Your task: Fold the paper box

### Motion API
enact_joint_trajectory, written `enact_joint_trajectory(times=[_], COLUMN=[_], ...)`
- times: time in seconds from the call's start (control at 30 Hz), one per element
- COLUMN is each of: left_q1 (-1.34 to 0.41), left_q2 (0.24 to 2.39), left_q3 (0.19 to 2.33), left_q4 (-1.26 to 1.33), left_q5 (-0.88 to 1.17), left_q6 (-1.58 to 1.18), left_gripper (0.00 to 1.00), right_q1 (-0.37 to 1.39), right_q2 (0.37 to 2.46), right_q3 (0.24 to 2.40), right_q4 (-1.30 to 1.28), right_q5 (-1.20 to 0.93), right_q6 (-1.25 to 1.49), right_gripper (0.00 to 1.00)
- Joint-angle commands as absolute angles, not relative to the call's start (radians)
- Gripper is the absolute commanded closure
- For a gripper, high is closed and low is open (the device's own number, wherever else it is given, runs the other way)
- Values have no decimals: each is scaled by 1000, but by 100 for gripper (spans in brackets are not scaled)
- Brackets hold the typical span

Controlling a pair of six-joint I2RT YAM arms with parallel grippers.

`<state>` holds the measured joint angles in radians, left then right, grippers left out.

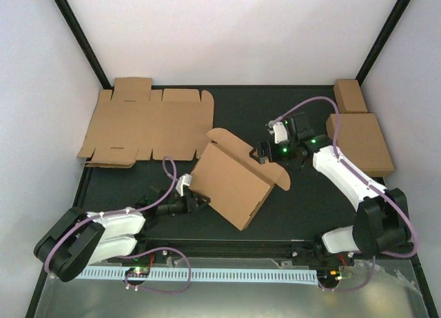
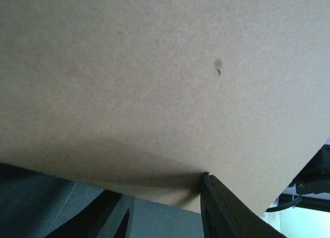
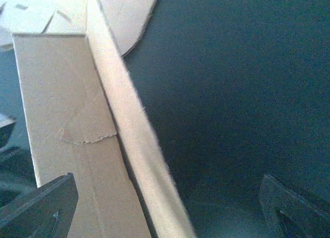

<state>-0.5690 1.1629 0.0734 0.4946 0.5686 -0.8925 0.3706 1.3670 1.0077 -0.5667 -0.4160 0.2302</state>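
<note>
The box (image 1: 238,183) lies half-folded mid-counter (image 1: 296,214), its long axis running far-left to near-right. The right fingers (image 3: 38,207) gape wide and empty astride its far wall, so that arm looks best placed to fold. The left fingers (image 2: 224,212), part-closed, meet the near-left edge — whether they grip it cannot be told. A flat sheet (image 1: 148,125) lies right beside the box.

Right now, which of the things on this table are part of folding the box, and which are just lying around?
In the job: the paper box, half folded, in the middle.
Lying about: flat cardboard sheet; squarish folded box; small oblong box.
</note>
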Motion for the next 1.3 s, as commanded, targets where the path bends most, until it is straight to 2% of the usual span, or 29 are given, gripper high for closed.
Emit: enact_joint_trajectory(times=[0.0,0.2,0.53,0.7,1.0,1.13,1.27], left_q1=[-564,-564,-564,-564,-563,-564,-566], left_q2=[1159,1131,1112,1041,891,809,708], left_q3=[29,31,32,42,72,101,134], left_q4=[255,235,210,150,-19,-122,-211], left_q5=[473,471,477,477,451,415,404], left_q6=[-854,-854,-848,-848,-831,-821,-821], left_gripper=[63,64,63,56,50,41,37], right_q1=[369,373,482,497,555,574,595], right_q2=[1399,1304,1222,1202,1197,1196,1186], right_q3=[997,943,924,913,930,945,958], right_q4=[-562,-536,-569,-581,-595,-621,-645], right_q5=[-687,-815,-800,-781,-740,-704,-679], right_q6=[185,204,226,227,239,235,231], right_gripper=[1,2,7,7,7,7,7])
